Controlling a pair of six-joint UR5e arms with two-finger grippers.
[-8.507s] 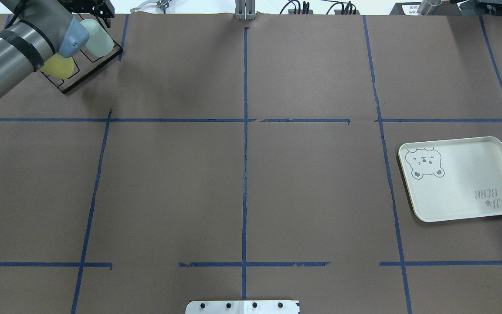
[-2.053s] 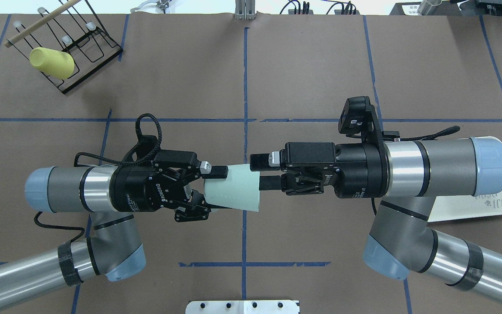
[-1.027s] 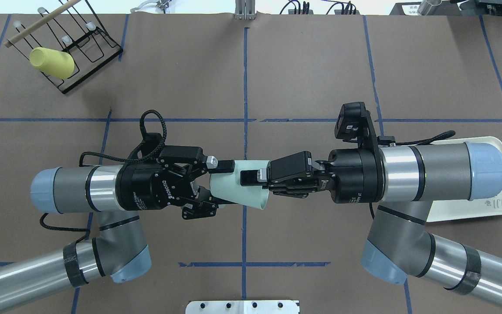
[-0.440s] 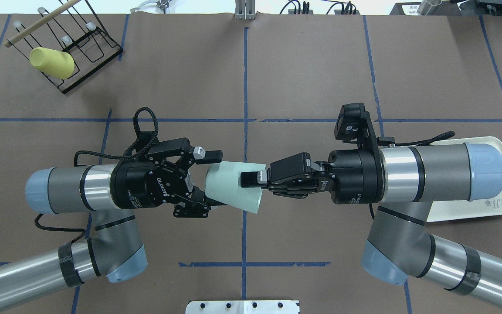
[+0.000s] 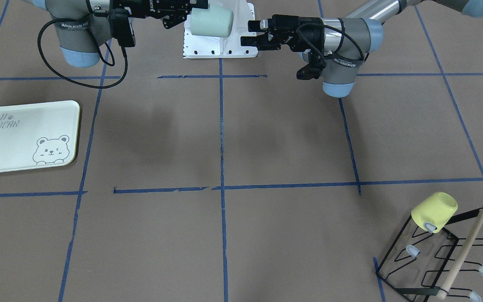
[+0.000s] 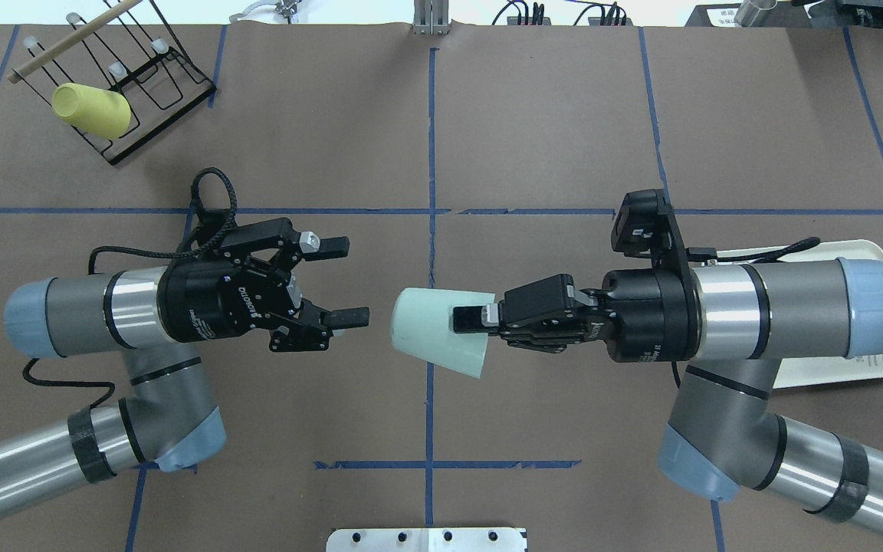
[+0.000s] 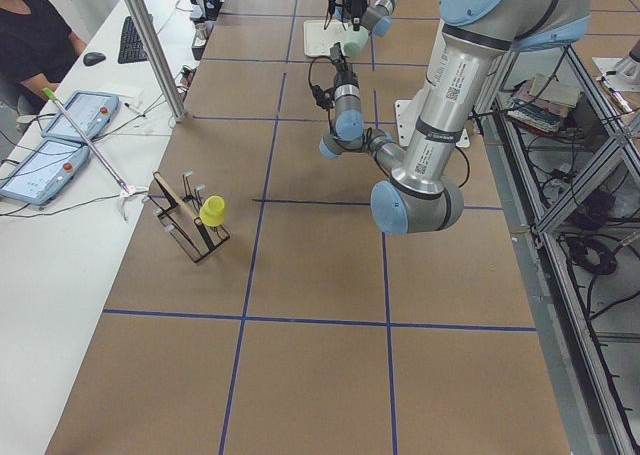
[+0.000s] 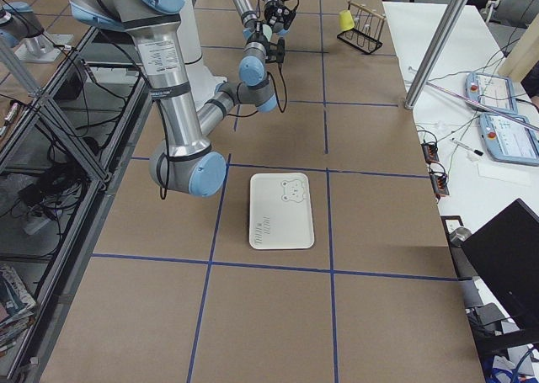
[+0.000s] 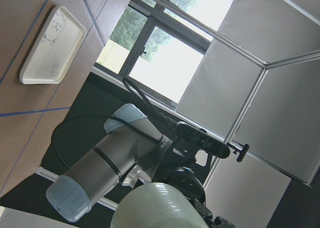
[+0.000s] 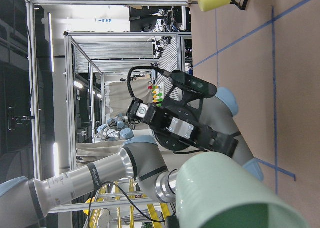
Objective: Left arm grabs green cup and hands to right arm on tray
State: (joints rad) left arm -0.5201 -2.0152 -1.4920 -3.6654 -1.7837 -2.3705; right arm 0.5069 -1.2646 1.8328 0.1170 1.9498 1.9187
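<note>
Handover looks done: left hand (image 6: 346,281) spread and clear, right hand (image 6: 472,322) pinching green cup (image 6: 428,339) by rim, so tray (image 5: 11,142) next.

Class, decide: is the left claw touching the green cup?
Apart. The overhead view shows brown table between the open left claw and the green cup.

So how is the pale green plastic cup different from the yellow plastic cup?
Colour: the pale mint-green plastic cup is green; the yellow plastic cup is yellow.
Place: the green one is up in the air, pinched at its rim by the right gripper; the yellow one sits on a prong of the black wire rack.
Pose: the green one lies sideways; the yellow one is tipped mouth-down.
Both are small, plain and handleless.
</note>
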